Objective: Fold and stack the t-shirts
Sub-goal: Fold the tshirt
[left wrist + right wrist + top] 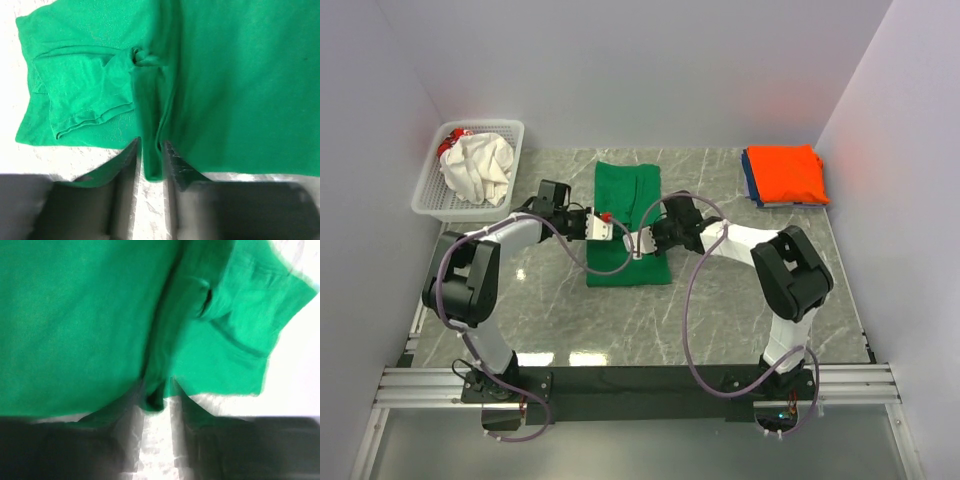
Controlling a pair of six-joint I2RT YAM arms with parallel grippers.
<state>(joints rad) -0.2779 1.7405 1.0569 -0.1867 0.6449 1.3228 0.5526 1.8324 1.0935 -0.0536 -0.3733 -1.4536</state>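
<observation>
In the top view, the middle of the green t-shirt (625, 190) is covered by the left gripper (609, 228) and the right gripper (639, 244), so the cloth beneath them is not seen. Only a thin edge of the blue t-shirt (747, 182) is shown under the orange t-shirt (785, 172). The cream-white t-shirt (480, 168) is bunched in the basket (433, 205), and its lower part is hidden; a red scrap (454, 141) beside it is too small to be identified. In the left wrist view, the green cloth is cut off at the top and right edges. The right wrist view is blurred throughout, and whether the fold is pinched there cannot be told.
</observation>
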